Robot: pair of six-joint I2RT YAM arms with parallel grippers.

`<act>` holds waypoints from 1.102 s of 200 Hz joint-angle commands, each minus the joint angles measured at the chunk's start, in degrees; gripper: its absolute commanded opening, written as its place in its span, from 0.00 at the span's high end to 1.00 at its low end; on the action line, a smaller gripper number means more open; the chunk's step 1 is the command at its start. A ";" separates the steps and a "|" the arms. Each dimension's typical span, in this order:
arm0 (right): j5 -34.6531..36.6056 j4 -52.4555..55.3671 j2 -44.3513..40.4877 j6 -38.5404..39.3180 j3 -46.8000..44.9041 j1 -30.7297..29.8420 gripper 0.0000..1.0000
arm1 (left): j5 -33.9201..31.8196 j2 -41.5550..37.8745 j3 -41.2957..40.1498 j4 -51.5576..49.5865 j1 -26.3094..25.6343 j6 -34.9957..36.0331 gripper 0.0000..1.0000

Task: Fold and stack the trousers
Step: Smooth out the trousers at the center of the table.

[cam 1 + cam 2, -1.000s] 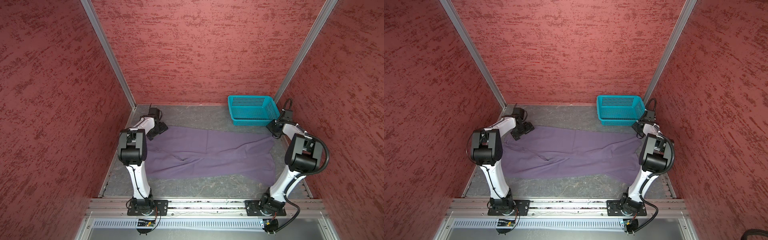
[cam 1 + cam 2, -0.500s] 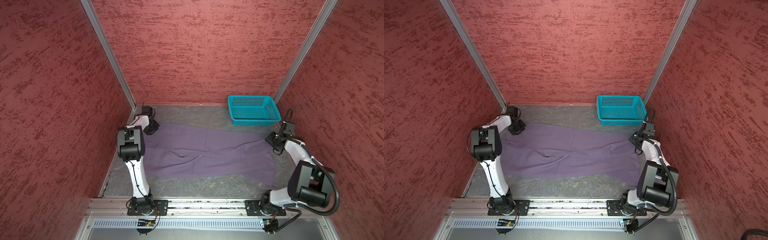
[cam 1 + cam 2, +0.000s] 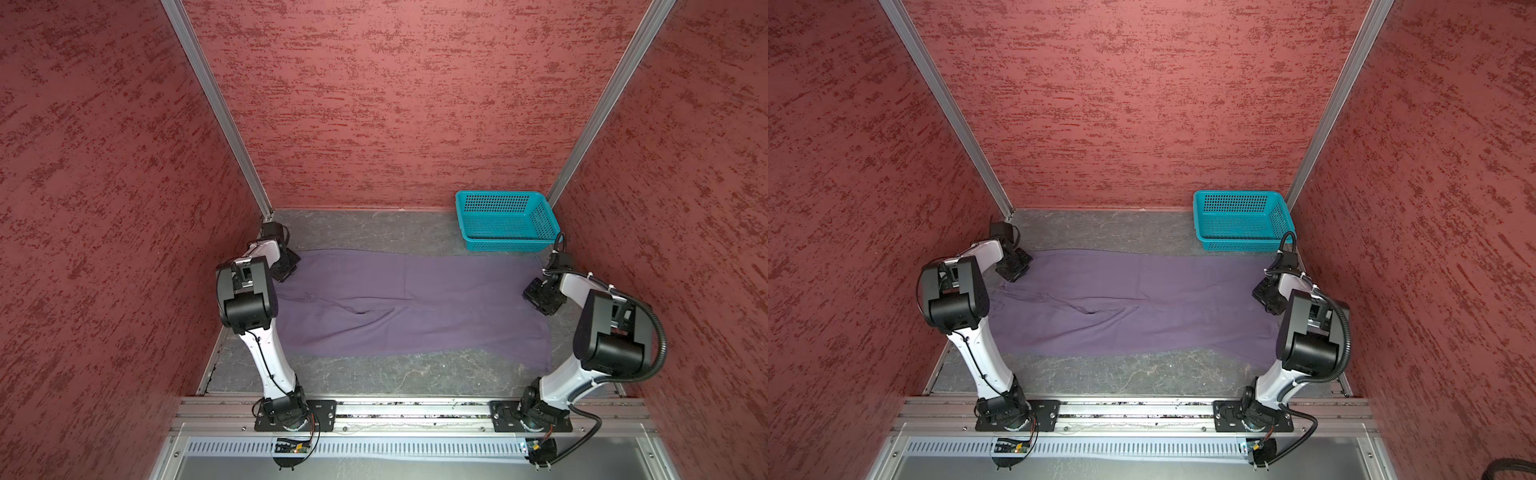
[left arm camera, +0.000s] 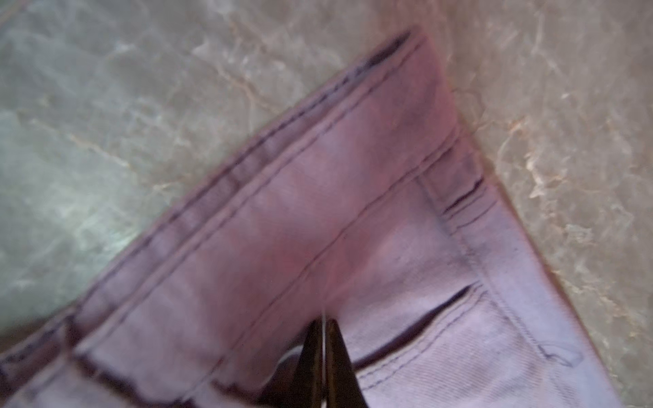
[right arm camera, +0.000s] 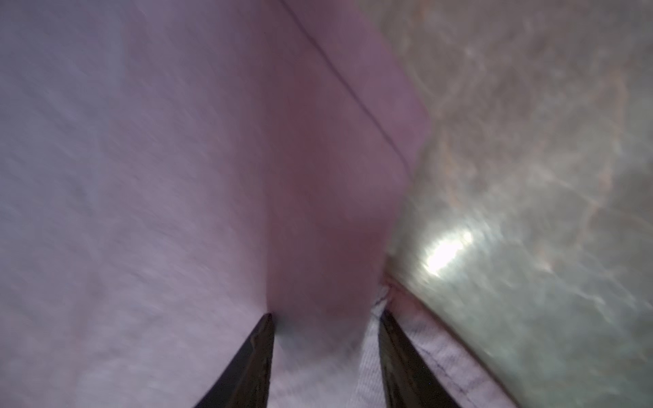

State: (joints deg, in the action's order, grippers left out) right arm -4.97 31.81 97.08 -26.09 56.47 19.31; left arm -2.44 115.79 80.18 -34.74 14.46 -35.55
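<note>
The left arm (image 3: 246,299) is folded at the elbow, its wrist angled down at the far left, jaws pressed shut. The right arm (image 3: 607,332) reaches forward, wrist low, jaws standing apart.

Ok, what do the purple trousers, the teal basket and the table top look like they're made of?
Trousers: matte woven cloth, probably cotton twill; diagonal weave and stitched seams show in the left wrist view. Basket: moulded plastic, smooth, with perforated walls. Table top: grey veined surface, stone-look, perhaps laminate; a glare patch suggests slight gloss.
</note>
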 commanded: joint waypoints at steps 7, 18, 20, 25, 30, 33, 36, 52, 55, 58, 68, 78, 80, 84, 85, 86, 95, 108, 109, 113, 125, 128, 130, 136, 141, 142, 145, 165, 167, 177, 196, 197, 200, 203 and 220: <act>-1.52 -3.01 3.02 0.57 2.64 -0.19 0.70 | -4.49 -3.31 -1.81 0.24 0.37 -1.27 0.94; -2.43 -3.16 4.23 0.91 3.73 -0.19 0.88 | -4.30 -3.74 -2.00 0.51 0.44 -1.37 0.92; -2.64 -3.03 4.43 0.90 4.02 -0.18 0.91 | -4.21 -3.84 -1.97 0.59 0.45 -1.41 0.92; -2.99 -2.69 4.87 0.97 4.82 -0.21 0.95 | -3.92 -3.94 -1.94 0.61 0.47 -1.39 0.92; -3.04 -2.10 5.18 1.04 5.81 -0.20 0.98 | -3.81 -4.05 -1.88 0.54 0.32 -1.38 0.92; -2.88 -1.61 5.32 1.11 6.41 -0.22 0.99 | -3.80 -4.05 -1.75 0.41 0.18 -1.29 0.92; -2.62 -1.06 5.45 1.24 7.12 -0.31 1.00 | -3.85 -4.15 -1.56 0.31 0.07 -1.23 0.92; 1.10 3.47 5.13 2.67 11.47 -0.65 1.00 | -4.23 -4.25 -0.55 -0.29 -0.74 -0.73 0.91; 1.97 4.74 5.14 3.09 12.47 -0.67 1.00 | -4.32 -4.26 -0.41 -0.42 -0.88 -0.64 0.90; 2.84 6.03 5.18 3.60 13.66 -0.72 1.00 | -4.33 -4.26 -0.25 -0.49 -0.96 -0.58 0.90; 6.04 11.15 5.62 5.39 17.73 -1.22 1.00 | -4.18 -4.17 0.38 -0.89 -1.30 -0.46 0.88; 9.02 15.92 6.54 6.84 21.60 -1.69 1.00 | -3.85 -3.96 0.93 -1.11 -1.41 -0.56 0.87; 9.57 16.64 6.70 7.01 22.24 -1.85 1.00 | -3.79 -3.96 1.00 -1.11 -1.44 -0.50 0.86; 10.62 17.84 6.99 7.17 23.19 -2.05 0.98 | -3.72 -3.91 1.26 -1.12 -1.58 -0.49 0.85; 10.78 18.11 7.07 7.18 23.35 -2.11 0.97 | -3.67 -3.90 1.28 -1.16 -1.60 -0.49 0.85; 11.04 18.24 7.16 7.14 23.61 -2.14 0.96 | -3.65 -3.90 1.33 -1.14 -1.57 -0.53 0.84; 12.43 19.48 7.94 7.28 24.90 -2.81 0.86 | -3.54 -3.90 1.86 -1.36 -1.89 -0.58 0.76; 13.54 18.83 9.16 6.92 25.55 -4.07 0.61 | -3.37 -4.11 2.64 -1.81 -2.36 -0.57 0.58; 13.61 18.78 9.22 6.88 25.54 -4.13 0.60 | -3.37 -4.14 2.73 -1.86 -2.43 -0.53 0.58; 13.75 18.44 9.41 6.65 25.56 -4.50 0.57 | -3.29 -4.29 2.98 -2.05 -2.65 -0.44 0.56; 13.68 17.02 9.73 5.92 25.18 -5.26 0.55 | -3.19 -5.19 3.39 -2.58 -3.31 -0.01 0.51; 13.45 16.53 9.56 5.65 24.90 -5.38 0.55 | -3.19 -5.46 3.44 -2.74 -3.44 0.04 0.51; 13.16 16.20 9.43 5.51 24.74 -5.48 0.55 | -3.19 -5.68 3.48 -2.89 -3.60 0.15 0.51; 12.03 15.25 8.75 5.07 24.09 -5.50 0.54 | -3.19 -6.50 3.40 -3.05 -4.05 0.37 0.51; 11.16 14.69 8.05 4.76 23.53 -5.46 0.54 | -3.19 -7.27 3.20 -3.19 -4.36 0.48 0.51; 11.06 14.60 7.95 4.70 23.44 -5.44 0.54 | -3.19 -7.43 3.12 -3.25 -4.44 0.52 0.51; 10.80 14.37 7.35 4.51 23.10 -5.50 0.54 | -3.35 -8.01 3.02 -3.33 -4.66 0.61 0.51; 10.63 14.64 3.48 4.28 20.38 -5.71 0.54 | -3.96 -12.09 1.10 -3.75 -6.97 0.79 0.51; 10.61 14.80 3.01 4.29 20.01 -5.74 0.54 | -4.02 -12.36 0.76 -3.75 -7.18 0.78 0.50; 10.21 15.57 0.51 4.32 17.44 -5.95 0.55 | -4.52 -15.11 -0.84 -3.61 -8.61 0.58 0.51; 8.24 15.39 -5.19 3.80 9.66 -6.32 0.65 | -4.95 -20.37 -5.69 -2.49 -11.44 -0.36 0.51; 8.10 15.34 -5.47 3.74 9.20 -6.35 0.66 | -4.90 -20.53 -6.02 -2.38 -11.59 -0.38 0.51; 7.58 15.12 -6.42 3.68 7.71 -6.31 0.67 | -4.93 -21.53 -6.89 -2.15 -12.00 -0.54 0.51; 7.24 14.92 -7.15 3.48 6.33 -6.33 0.67 | -4.94 -22.35 -7.75 -2.16 -12.39 -0.71 0.51; 6.40 14.00 -10.25 2.98 -1.06 -6.31 0.68 | -4.95 -27.33 -13.06 -1.58 -14.07 -1.68 0.53</act>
State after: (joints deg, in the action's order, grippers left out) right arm 3.64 45.65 90.65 -22.04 62.67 13.23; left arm -6.55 93.21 72.95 -36.34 2.13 -35.90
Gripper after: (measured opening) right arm 0.317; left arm 0.475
